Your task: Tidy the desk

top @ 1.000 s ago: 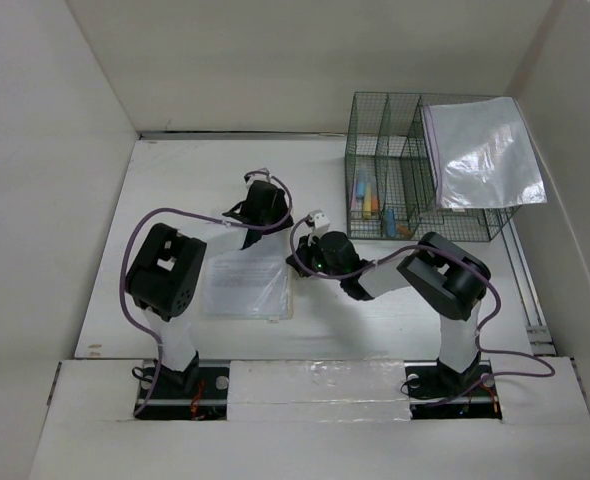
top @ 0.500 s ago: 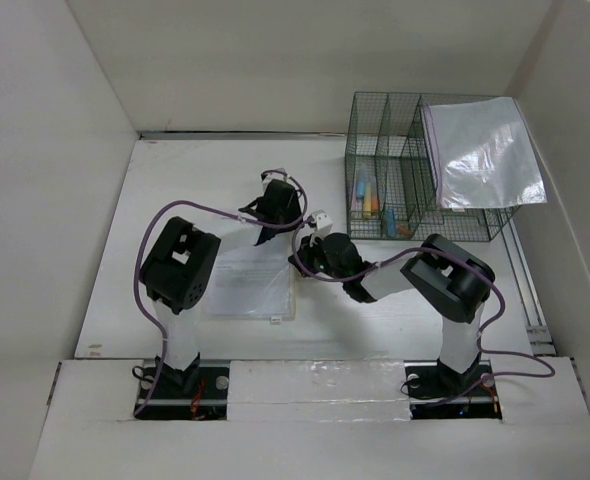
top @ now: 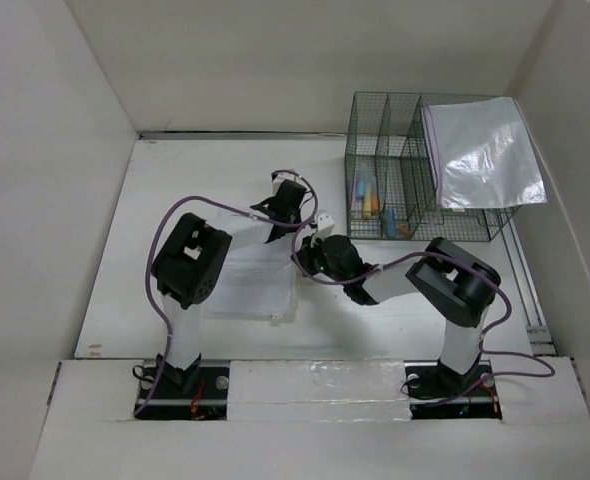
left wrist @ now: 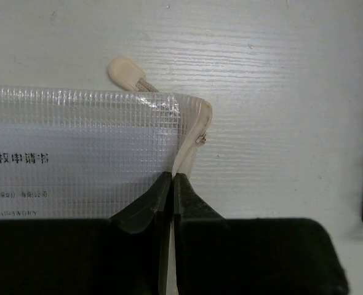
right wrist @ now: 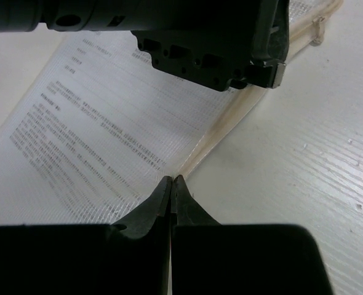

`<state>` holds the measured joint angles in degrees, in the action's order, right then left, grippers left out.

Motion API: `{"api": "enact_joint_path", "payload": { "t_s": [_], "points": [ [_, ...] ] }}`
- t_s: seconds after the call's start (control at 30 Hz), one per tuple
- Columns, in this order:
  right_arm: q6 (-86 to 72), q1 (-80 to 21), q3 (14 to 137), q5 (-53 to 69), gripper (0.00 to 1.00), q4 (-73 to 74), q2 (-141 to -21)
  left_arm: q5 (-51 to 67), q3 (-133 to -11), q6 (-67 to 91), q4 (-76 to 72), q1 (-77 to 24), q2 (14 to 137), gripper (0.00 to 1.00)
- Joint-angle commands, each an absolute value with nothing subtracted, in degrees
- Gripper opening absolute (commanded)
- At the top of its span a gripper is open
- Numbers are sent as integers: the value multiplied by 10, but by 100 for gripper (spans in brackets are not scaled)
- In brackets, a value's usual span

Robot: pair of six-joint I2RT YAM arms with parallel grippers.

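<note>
the desk (top: pixel 175 190) is a wide matte white top boxed in by white panels, and it fills my overhead view. at its far right stands the green wire rack (top: pixel 370 120), with a shiny clear sleeve (top: pixel 485 150) leaning in its widest bay and a few coloured pens (top: pixel 365 200) lower down. flat on the desk between the arms lies a zip pouch (top: pixel 250 285), see-through grid-woven plastic over a printed sheet, rectangular with a rounded corner. i judge both arms are on its right edge so the floppy thing can be lifted without sagging or sliding.

the left gripper (left wrist: pixel 172 179) has its jaws pressed right together on the cream zipper tape (left wrist: pixel 191 144) just below the corner. the right gripper (right wrist: pixel 171 181) is likewise fully closed, nipping the same edge nearer the arm bases. the tape looks like soft fabric, thin enough to slip. smallest of all, a metal slider (left wrist: pixel 201 140) sits on the bend, and a cream pull tab (left wrist: pixel 125 69) pokes out past the top edge.
</note>
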<state>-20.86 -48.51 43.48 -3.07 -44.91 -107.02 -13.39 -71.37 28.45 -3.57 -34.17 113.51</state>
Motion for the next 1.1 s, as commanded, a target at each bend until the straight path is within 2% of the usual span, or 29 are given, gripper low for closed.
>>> {"api": "enact_joint_path", "payload": {
  "t_s": [0.0,0.1,0.13,0.17,0.2,0.27,0.3,0.4,0.5,0.7,0.87,1.0,1.07],
  "points": [
    [-201,-495,428,-38,0,-475,-1032,-150,-696,278,-25,-344,1116,0],
    [-213,-495,413,-33,1,-475,-1027,-130,-672,286,-46,-344,1092,0],
    [-217,-495,409,-30,5,-476,-1029,-122,-666,289,-53,-344,1086,0],
    [-225,-495,404,-24,11,-478,-1030,-114,-659,296,-59,-344,1079,0],
    [-230,-495,395,-14,25,-481,-1031,-95,-644,301,-75,-344,1068,0],
    [-245,-495,381,-10,40,-489,-1033,-69,-630,310,-90,-344,1058,0],
    [-250,-495,374,-11,52,-494,-1033,-42,-617,322,-104,-344,1048,0],
    [-264,-495,347,-21,66,-508,-1030,-14,-598,334,-122,-338,1027,0],
    [-272,-495,330,-12,76,-522,-1027,-4,-587,339,-128,-338,1003,0],
    [-321,-489,321,81,79,-604,-1042,28,-562,370,-160,-338,963,0],
    [-373,-520,299,77,77,-655,-1050,38,-543,404,-192,-338,933,0],
    [-409,-512,290,76,64,-727,-1083,37,-539,418,-202,-338,916,0],
    [-425,-505,287,85,63,-758,-1105,37,-535,421,-207,-338,911,0]
  ]
}}
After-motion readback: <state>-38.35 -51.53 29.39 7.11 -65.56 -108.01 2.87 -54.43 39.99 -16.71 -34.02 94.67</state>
